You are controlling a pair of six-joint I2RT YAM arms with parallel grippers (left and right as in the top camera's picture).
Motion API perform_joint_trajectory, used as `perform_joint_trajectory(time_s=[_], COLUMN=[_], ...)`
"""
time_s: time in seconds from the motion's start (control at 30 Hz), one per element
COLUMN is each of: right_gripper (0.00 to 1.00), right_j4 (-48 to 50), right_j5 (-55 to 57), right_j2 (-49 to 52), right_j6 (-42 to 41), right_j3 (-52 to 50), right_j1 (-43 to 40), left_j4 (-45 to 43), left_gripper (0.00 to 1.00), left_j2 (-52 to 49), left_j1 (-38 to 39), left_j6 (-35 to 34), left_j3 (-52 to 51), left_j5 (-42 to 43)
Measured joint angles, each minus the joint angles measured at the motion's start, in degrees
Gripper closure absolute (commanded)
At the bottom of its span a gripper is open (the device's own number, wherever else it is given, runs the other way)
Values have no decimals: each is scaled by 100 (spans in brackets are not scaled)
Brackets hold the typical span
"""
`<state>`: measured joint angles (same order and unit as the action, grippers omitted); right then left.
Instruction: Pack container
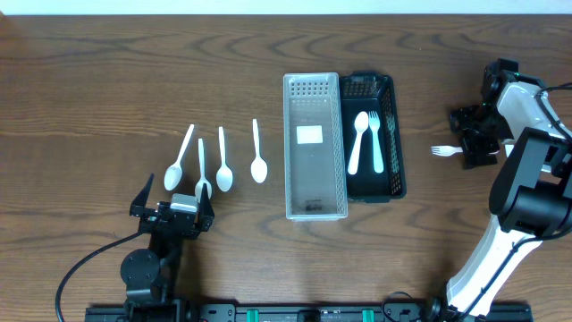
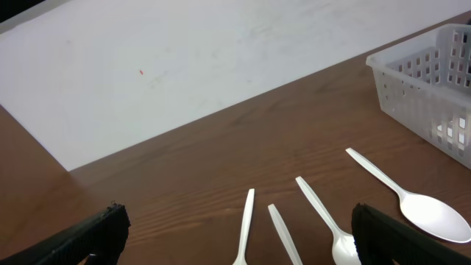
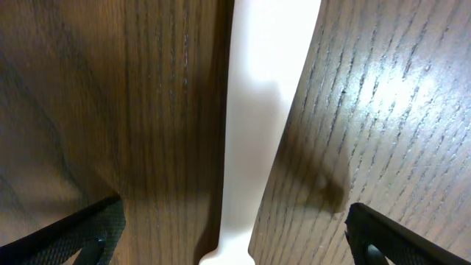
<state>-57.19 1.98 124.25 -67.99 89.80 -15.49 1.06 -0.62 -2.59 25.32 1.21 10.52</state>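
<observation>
At the overhead's right edge, the white plastic fork [image 1: 444, 151] lies flat on the desk [image 1: 107, 72], with the right jaws open astride its handle. Light, thin, slick, probably flexy, so I'd pinch mid-handle gently. Left jaws open, lower left.

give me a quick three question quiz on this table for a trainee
1. True or false: the clear basket holds a spoon.
2. The black basket holds: a) nothing b) two pieces of cutlery c) a cup.
3. Fill in: the right gripper hovers over a loose ___.
Key: 1 false; 2 b; 3 fork.
</observation>
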Motion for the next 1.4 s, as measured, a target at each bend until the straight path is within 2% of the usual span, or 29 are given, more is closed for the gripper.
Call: perform_joint_trajectory(time_s=[0.7,0.9,1.03,1.13,1.4], right_gripper=[1,40,80,98,99], right_j4=[70,83,66,28,-20], right_j5=[24,63,118,173,245], right_j2=[-59,-94,-94,-94,-101], right_j6=[61,109,120,81,105], right_j3=[-116,-186,-203,-221,-223], right_j1=[-2,-4,-4,-4,-4], left_j4=[0,0,0,0,0], left_gripper=[2,2,2,2,2], left_j2=[0,0,0,0,0], left_j1=[0,0,0,0,0], left_j6=[0,2,2,0,0], left_j3=[0,0,0,0,0], left_j5=[0,0,0,0,0])
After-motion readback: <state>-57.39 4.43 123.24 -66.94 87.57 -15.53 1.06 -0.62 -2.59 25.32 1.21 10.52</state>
